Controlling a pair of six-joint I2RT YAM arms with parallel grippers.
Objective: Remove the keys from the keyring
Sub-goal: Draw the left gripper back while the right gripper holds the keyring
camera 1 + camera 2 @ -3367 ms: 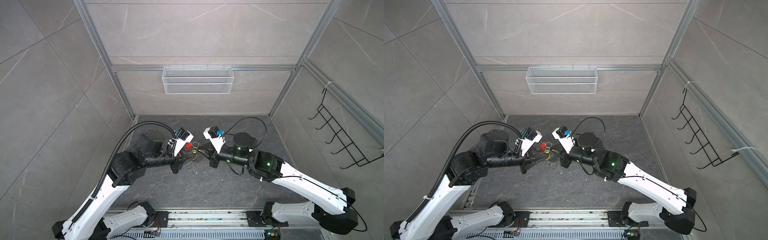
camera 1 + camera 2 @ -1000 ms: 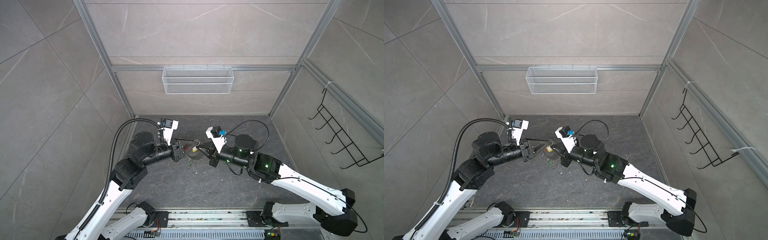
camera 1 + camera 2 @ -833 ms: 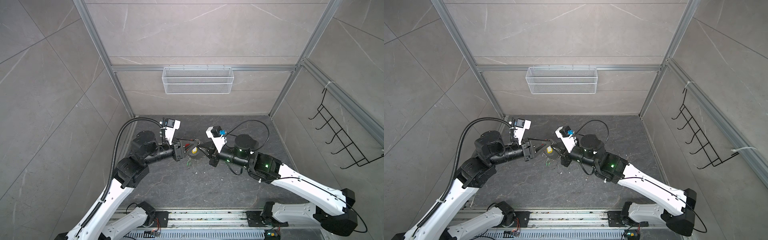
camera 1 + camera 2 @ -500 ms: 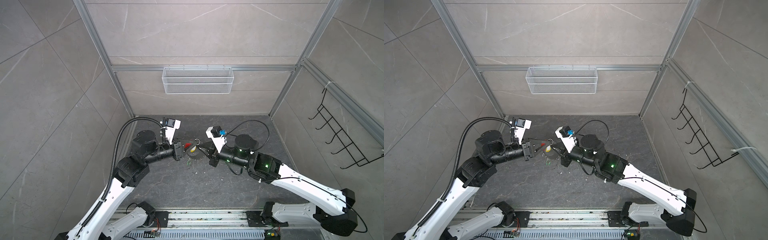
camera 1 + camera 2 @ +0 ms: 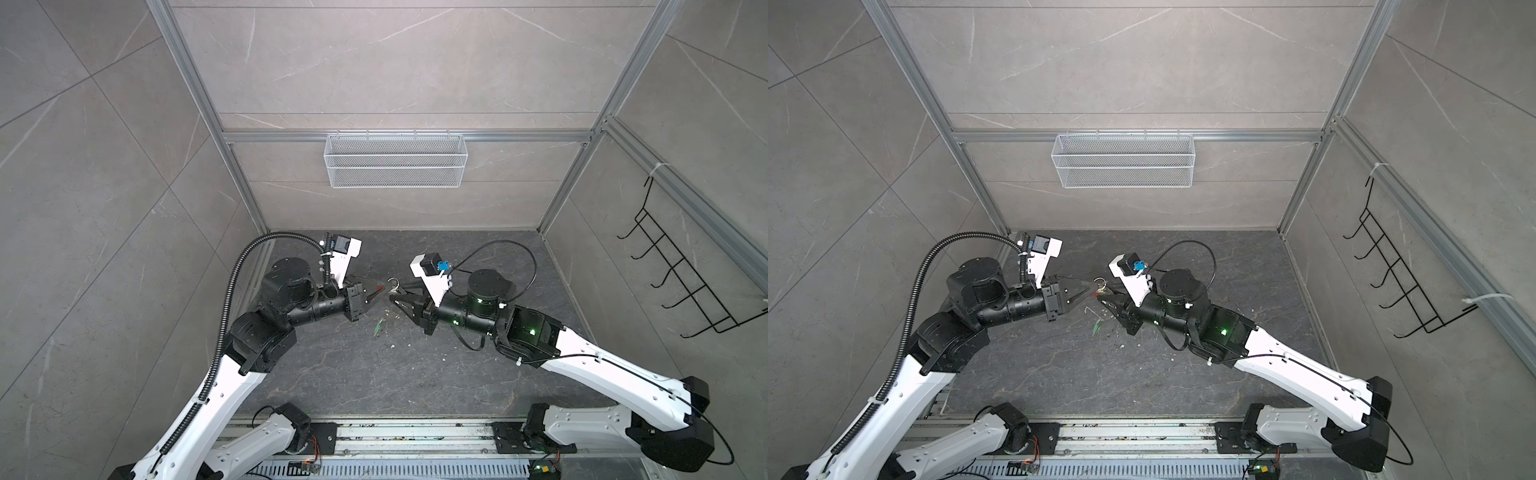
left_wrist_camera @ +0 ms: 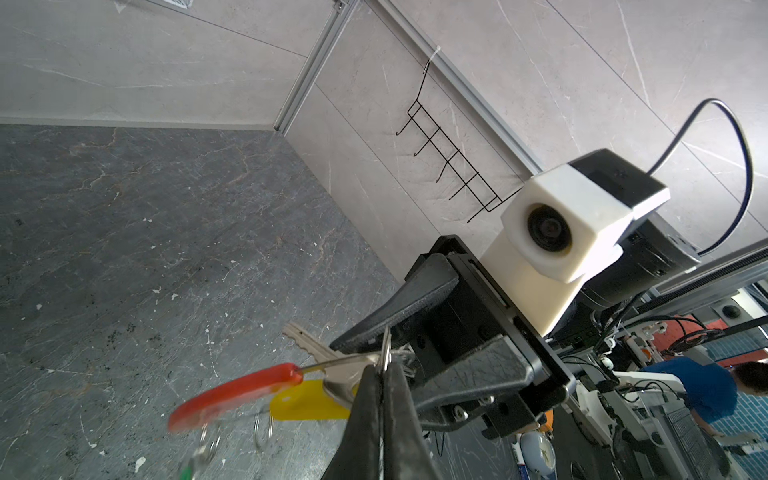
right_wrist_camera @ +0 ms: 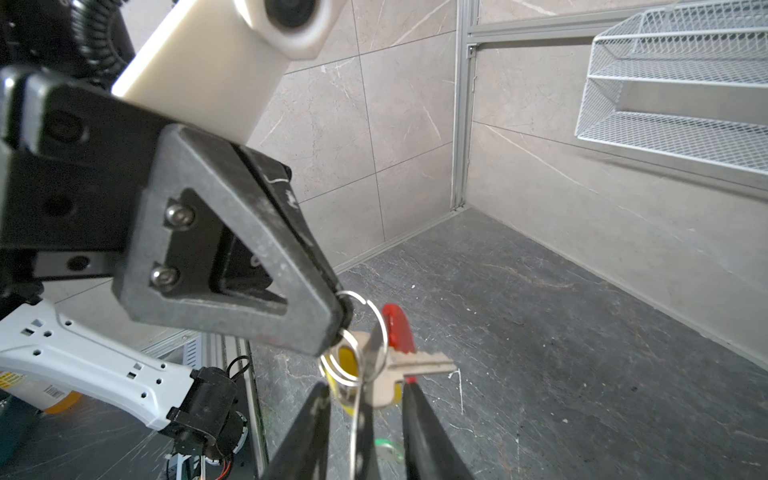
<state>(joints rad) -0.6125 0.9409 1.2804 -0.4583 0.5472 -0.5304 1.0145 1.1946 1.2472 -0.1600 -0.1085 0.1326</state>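
Red-sleeved keyring (image 6: 237,397) held above the dark, stone-patterned table (image 6: 124,228). The left claw (image 6: 381,374) is clamped tight on the hoop's thin wire, and the red sleeve juts out just beside its tip. Directly opposite the left claw, almost tip to tip in both top views, the right claw (image 7: 365,388) has its fingers parted. The silver yellow-tagged key (image 7: 415,368) lies between those fingers; whether either touches it cannot be told. The yellow tag (image 6: 307,405) sits just beyond the left claw's tip, alongside the sleeve. Farther from the left claw and nearer the table, a blurred green tag (image 6: 186,473) dangles from small split rings (image 6: 262,428).
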